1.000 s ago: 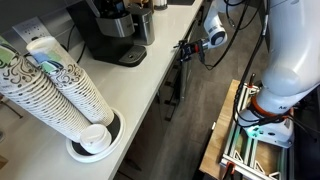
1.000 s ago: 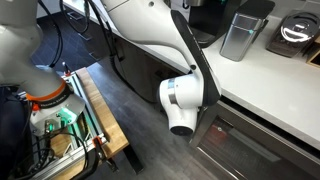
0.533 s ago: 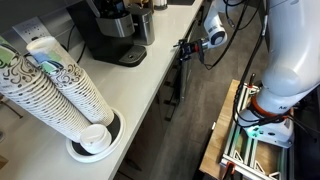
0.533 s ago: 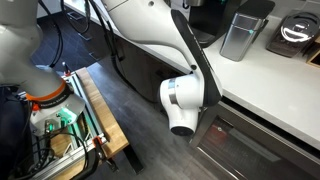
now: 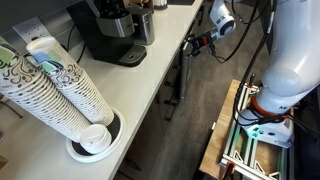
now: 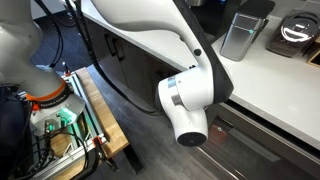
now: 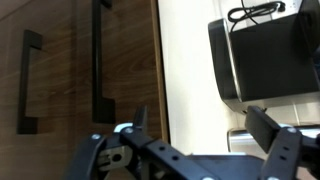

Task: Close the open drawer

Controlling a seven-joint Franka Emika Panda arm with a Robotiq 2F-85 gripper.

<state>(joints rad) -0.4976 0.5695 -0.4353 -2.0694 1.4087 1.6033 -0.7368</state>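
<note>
In the wrist view I look down on brown wood-grain fronts under the counter. A dark bar handle (image 7: 100,60) sits on the drawer front (image 7: 125,50) next to the counter edge, and this front looks flush. No white inner walls or orange-red contents show. My gripper (image 7: 200,118) is open and empty, hovering over the counter edge with one finger (image 7: 138,115) above the front and the other over the counter. In an exterior view the gripper (image 5: 198,43) is at counter height beside the dark front (image 5: 176,85). In the other, my white wrist (image 6: 190,105) hides it.
A white counter (image 5: 140,85) carries stacked paper cups (image 5: 60,90) and a black coffee machine (image 5: 110,30), which also shows in the wrist view (image 7: 265,55). A metal canister (image 6: 240,35) stands on the counter. A second bar handle (image 7: 30,80) lies further out. A wooden frame (image 5: 235,130) stands on the floor.
My wrist has lifted and pulled back from the cabinet front, so the gripper is higher, at the counter edge. The drawer fronts have not visibly moved.
</note>
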